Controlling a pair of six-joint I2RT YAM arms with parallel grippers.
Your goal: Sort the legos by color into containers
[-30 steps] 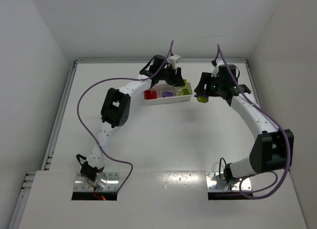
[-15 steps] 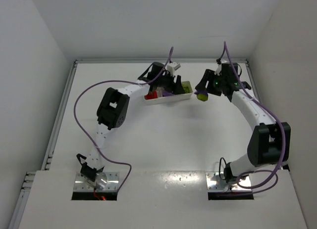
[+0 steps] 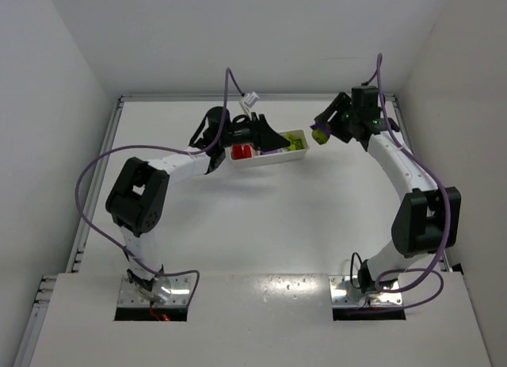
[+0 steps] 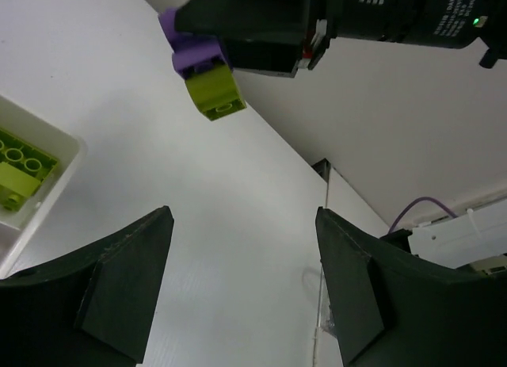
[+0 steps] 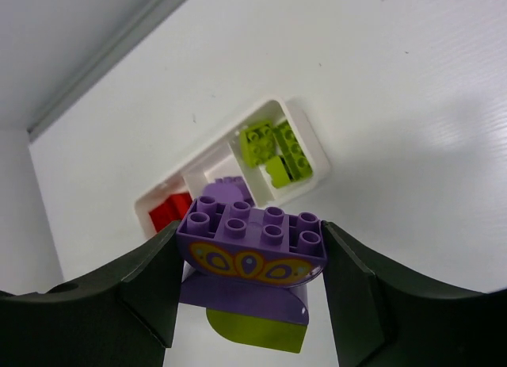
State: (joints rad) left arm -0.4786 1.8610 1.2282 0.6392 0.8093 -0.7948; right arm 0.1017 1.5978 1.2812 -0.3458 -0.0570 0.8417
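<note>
White tray (image 3: 266,162): sat near table's (image 3: 261,224) far edge, centre; red, purple, yellow-green legos (image 3: 242,151) lay sorted inside.
Left gripper (image 4: 245,292): hung above tray, jaws parted, empty, faced clump (image 4: 202,70), probably ready to split it.
Right gripper (image 5: 252,280): clenched purple-green clump aloft off tray's right end.

Table (image 3: 261,216): white, flat, walled on three sides. Resting directly on it: one long white tray (image 3: 273,159) of three compartments, far centre, set slightly askew; two metal base plates, left (image 3: 181,286) and right (image 3: 342,292), at the near edge.
</note>
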